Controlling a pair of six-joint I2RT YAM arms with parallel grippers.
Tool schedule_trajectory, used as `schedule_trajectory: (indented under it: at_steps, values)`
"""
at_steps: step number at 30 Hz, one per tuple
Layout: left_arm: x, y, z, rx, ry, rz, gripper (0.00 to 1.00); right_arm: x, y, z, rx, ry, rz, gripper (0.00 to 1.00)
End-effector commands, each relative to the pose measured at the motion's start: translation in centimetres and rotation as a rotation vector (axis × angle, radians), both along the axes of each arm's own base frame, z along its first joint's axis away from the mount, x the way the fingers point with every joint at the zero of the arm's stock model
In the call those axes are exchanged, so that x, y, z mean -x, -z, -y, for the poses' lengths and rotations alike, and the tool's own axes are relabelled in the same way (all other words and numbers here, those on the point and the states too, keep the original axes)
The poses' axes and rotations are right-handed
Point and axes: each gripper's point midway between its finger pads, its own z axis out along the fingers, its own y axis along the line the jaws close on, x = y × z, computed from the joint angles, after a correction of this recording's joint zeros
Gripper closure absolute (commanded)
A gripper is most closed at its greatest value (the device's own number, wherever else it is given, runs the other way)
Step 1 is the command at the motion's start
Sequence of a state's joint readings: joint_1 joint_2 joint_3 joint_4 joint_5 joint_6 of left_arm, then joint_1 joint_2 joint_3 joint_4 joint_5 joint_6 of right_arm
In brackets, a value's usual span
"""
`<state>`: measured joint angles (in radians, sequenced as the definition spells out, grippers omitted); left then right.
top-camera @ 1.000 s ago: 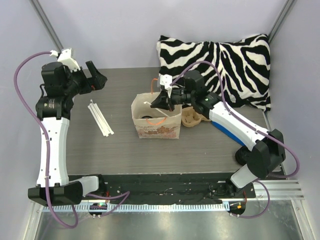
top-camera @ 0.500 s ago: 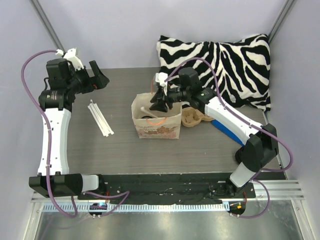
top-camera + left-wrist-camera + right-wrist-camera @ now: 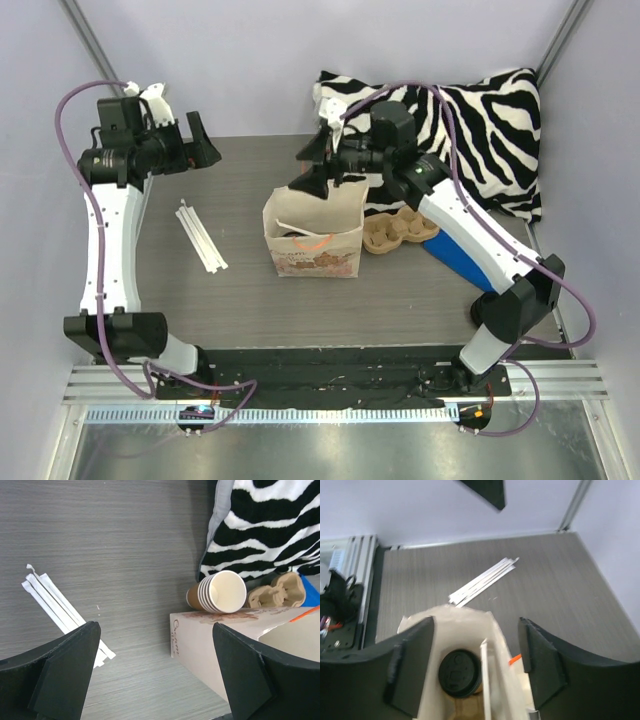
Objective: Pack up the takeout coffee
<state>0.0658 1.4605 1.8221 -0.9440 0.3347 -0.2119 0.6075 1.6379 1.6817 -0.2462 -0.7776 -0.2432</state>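
Observation:
The takeout coffee [image 3: 461,672], a brown cup with a black lid, stands upright inside the open paper bag [image 3: 445,614] beside a white wrapped straw [image 3: 484,680]. My right gripper [image 3: 475,660] hovers open above the bag's mouth with nothing between its fingers. From above, that gripper [image 3: 312,168] hangs over the back rim of the bag [image 3: 312,262]. My left gripper [image 3: 203,142] is raised at the far left of the table, open and empty. In the left wrist view, the left gripper [image 3: 155,675] looks down at wrapped straws on the table beside the bag [image 3: 220,645].
Several wrapped straws [image 3: 200,235] lie left of the bag. A stack of lidless cups [image 3: 217,592] stands upright behind the bag. A cardboard cup carrier [image 3: 390,232], a blue flat object [image 3: 455,262] and a zebra pillow [image 3: 450,110] are at the right.
My right gripper has opened and risen out of the bag toward the back, leaving a white straw inside. The left arm has moved only slightly.

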Motion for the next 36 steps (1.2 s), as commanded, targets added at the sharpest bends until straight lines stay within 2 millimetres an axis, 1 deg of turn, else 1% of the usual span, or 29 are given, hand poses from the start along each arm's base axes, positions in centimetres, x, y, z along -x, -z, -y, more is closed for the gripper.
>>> schedule_trajectory:
  at_steps: [1, 2, 3, 4, 5, 6, 7, 8, 9, 10, 11, 12, 13, 14, 15, 16, 17, 18, 19, 20, 21, 23, 24, 25, 27, 28, 30, 31, 36]
  values:
    - [0.2, -1.0, 0.6, -0.063, 0.109, -0.010, 0.00, -1.8, -10.1, 2.4, -0.183, 0.194, 0.080, 0.20]
    - [0.3, -0.8, 0.6, -0.084, 0.119, -0.025, 0.00, -3.4, -10.8, 3.8, -0.198, 0.255, 0.070, 0.13]
    - [0.1, -0.8, 0.6, -0.110, 0.121, -0.030, 0.00, -4.1, -12.6, 4.8, -0.233, 0.295, 0.070, 0.11]
    - [-0.6, -1.2, 0.6, -0.138, 0.138, -0.017, 0.00, -5.3, -12.7, 5.7, -0.253, 0.340, 0.012, 0.09]
    - [-0.6, -0.8, 0.6, -0.146, 0.143, -0.045, 0.00, -6.4, -13.2, 6.9, -0.270, 0.396, -0.008, 0.06]
    - [-0.8, -0.9, 0.6, -0.148, 0.151, -0.050, 0.00, -7.8, -13.6, 9.3, -0.275, 0.461, -0.022, 0.06]
    - [-1.0, -2.0, 0.9, -0.152, 0.163, -0.026, 0.00, -8.6, -13.3, 10.3, -0.268, 0.498, -0.045, 0.03]
    - [-1.3, -0.2, 1.0, -0.180, 0.210, -0.086, 0.00, -9.5, -12.9, 11.7, -0.259, 0.563, -0.061, 0.03]
    - [-1.3, 0.1, 1.2, -0.198, 0.237, -0.105, 0.00, -10.7, -11.8, 14.2, -0.233, 0.640, -0.103, 0.02]
    - [-1.5, 0.1, 1.9, -0.242, 0.249, -0.109, 0.00, -11.1, -11.3, 15.4, -0.226, 0.677, -0.129, 0.02]
    - [-1.6, 1.8, 1.8, -0.273, 0.255, -0.176, 0.00, -11.2, -11.0, 17.0, -0.226, 0.715, -0.156, 0.00]
    - [-1.7, 2.6, 1.8, -0.293, 0.257, -0.204, 0.00, -11.6, -9.0, 18.3, -0.195, 0.762, -0.212, 0.00]
    - [-1.6, 3.8, 2.0, -0.315, 0.260, -0.245, 0.00, -12.2, -7.9, 20.8, -0.181, 0.822, -0.233, 0.00]
    - [-1.6, 4.7, 2.1, -0.318, 0.269, -0.271, 0.00, -12.2, -6.8, 22.1, -0.165, 0.856, -0.255, 0.00]
    - [-1.6, 5.6, 2.1, -0.319, 0.277, -0.297, 0.00, -11.8, -4.3, 23.4, -0.110, 0.886, -0.286, 0.00]
    - [-1.6, 7.2, 2.2, -0.317, 0.286, -0.340, 0.00, -11.8, -2.9, 25.5, -0.081, 0.938, -0.294, 0.00]
    - [-1.6, 8.0, 2.1, -0.320, 0.291, -0.357, 0.00, -11.6, -1.4, 26.7, -0.044, 0.973, -0.302, 0.00]
    - [-1.4, 8.4, 2.0, -0.326, 0.292, -0.358, 0.00, -10.7, 1.3, 27.9, 0.007, 0.995, -0.336, 0.00]
    - [-1.6, 10.0, 1.9, -0.325, 0.283, -0.376, 0.00, -10.3, 2.5, 28.6, 0.027, 1.007, -0.356, 0.00]
    - [-1.7, 10.7, 1.5, -0.339, 0.263, -0.381, 0.00, -9.9, 3.9, 29.5, 0.060, 1.023, -0.362, 0.00]
    - [-1.6, 11.3, 1.4, -0.339, 0.255, -0.386, 0.00, -8.7, 6.0, 29.6, 0.096, 1.024, -0.394, 0.00]
    - [-0.7, 13.3, 1.1, -0.344, 0.252, -0.411, 0.00, -7.7, 8.1, 30.1, 0.156, 1.019, -0.387, 0.00]
    - [-0.2, 13.9, 0.9, -0.341, 0.247, -0.422, 0.00, -6.9, 10.2, 30.2, 0.188, 1.020, -0.419, 0.00]
    - [0.6, 15.3, 0.7, -0.330, 0.245, -0.452, 0.00, -6.3, 10.5, 30.3, 0.200, 1.017, -0.412, 0.00]
    - [1.5, 16.4, 0.5, -0.308, 0.248, -0.481, 0.00, -5.4, 12.0, 30.2, 0.214, 1.011, -0.439, 0.00]
    - [2.0, 17.3, 0.2, -0.296, 0.240, -0.507, 0.00, -5.0, 11.9, 30.2, 0.208, 1.011, -0.437, 0.00]
    - [2.4, 17.2, 0.1, -0.289, 0.229, -0.495, 0.00, -4.7, 12.3, 30.1, 0.201, 1.012, -0.450, 0.00]
    - [2.6, 17.6, 0.0, -0.290, 0.226, -0.495, 0.00, -4.5, 12.4, 30.1, 0.201, 1.009, -0.453, 0.00]
    - [2.6, 17.1, -0.3, -0.292, 0.199, -0.460, 0.00, -4.1, 11.9, 29.8, 0.168, 1.006, -0.449, 0.00]
